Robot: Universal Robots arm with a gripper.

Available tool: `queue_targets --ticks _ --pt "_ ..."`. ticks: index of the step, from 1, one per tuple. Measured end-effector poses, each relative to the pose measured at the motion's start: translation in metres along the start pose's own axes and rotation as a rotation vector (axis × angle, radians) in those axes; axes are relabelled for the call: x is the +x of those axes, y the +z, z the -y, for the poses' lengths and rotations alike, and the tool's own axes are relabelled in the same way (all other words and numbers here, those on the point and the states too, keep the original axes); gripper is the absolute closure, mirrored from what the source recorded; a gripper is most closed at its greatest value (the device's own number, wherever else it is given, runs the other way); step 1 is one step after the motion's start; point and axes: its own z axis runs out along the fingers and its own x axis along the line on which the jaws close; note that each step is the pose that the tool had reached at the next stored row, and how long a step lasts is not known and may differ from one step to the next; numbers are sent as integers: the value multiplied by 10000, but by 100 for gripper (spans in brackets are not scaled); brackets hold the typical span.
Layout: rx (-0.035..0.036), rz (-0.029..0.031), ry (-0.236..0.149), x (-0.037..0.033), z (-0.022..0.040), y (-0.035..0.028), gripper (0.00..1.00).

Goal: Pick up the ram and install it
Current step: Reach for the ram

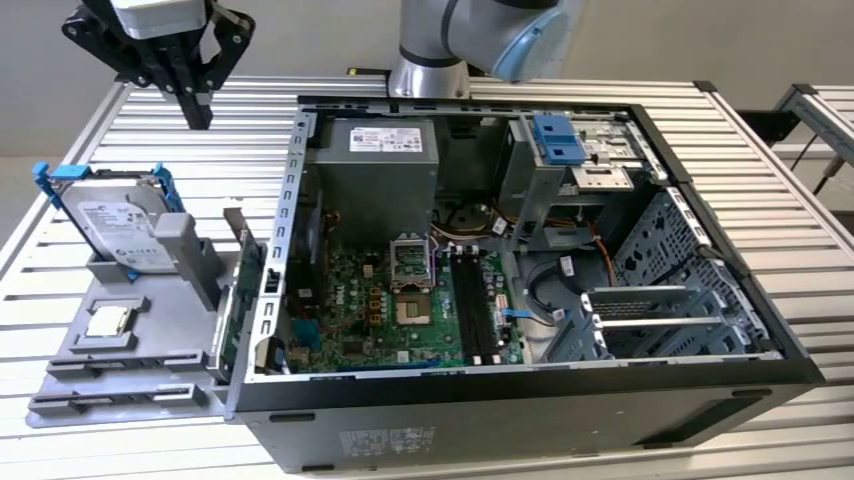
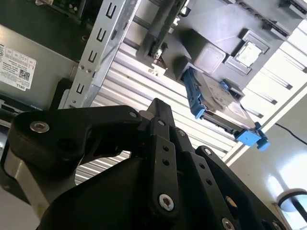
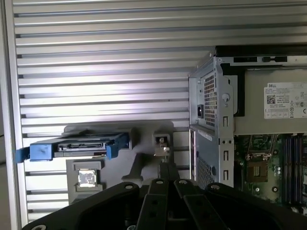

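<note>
The end effector [image 1: 198, 115], closed on nothing, is hovering above the table [image 1: 254, 140]; the ram [image 1: 244, 262] is standing in its grey holder [image 1: 134, 352], not yet picked up.

Bright light throughout; glare streaks across the slatted table [image 3: 105, 103].

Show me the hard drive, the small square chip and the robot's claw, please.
hard drive [image 1: 123, 228]: exterior view, on its silver labelled face.
processor chip [image 1: 107, 320]: exterior view, on the middle of its silver lid.
gripper [image 1: 198, 120]: exterior view, at the tips of its black fingers.
</note>
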Motion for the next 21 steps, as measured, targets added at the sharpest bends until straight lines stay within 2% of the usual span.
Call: queue_targets --ticks 7,12,21 --pt "0 0 0 216 12 -2 100" --pt "0 0 0 332 18 -3 100" --pt "0 0 -1 642 35 -6 100"
